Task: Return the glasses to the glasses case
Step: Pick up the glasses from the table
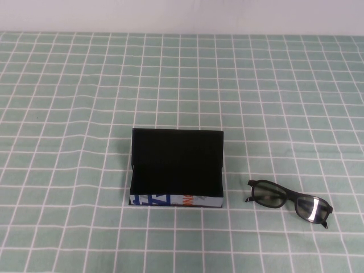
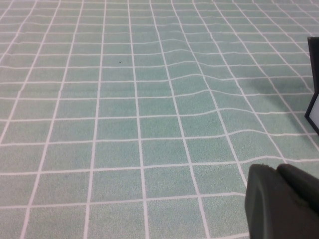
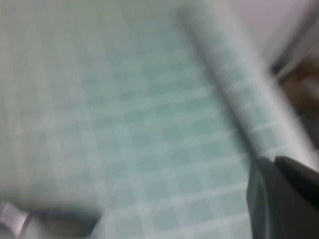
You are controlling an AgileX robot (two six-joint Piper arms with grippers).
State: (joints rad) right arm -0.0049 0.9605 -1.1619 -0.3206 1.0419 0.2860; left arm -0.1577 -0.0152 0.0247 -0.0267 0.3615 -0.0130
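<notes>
Glasses [image 1: 289,201] lying on the checked cloth [image 1: 79,102] toward the near right corner of the table, lenses up, arms folded under or behind, hard to tell which. Just beside them, toward the middle of the near edge, glasses case [image 1: 175,170] open, lid standing up at the back, black inside with nothing in it, printed front wall facing the near edge. Glasses and case apart, not touching.

By the look of it, the first step only: nothing gripped, glasses not yet picked up. Next move calling for a reach down to the frame, probably by the right arm as the nearer one, a grip on the thin bridge or rim, then a short carry toward the case and a level set-down between its walls.

Left gripper [image 2: 281,201] over bare cloth, case edge just in sight at the side; right gripper [image 3: 284,196] over blurred cloth; both closed.

Nothing between glasses and case; upright lid the only thing to steer clear of
</notes>
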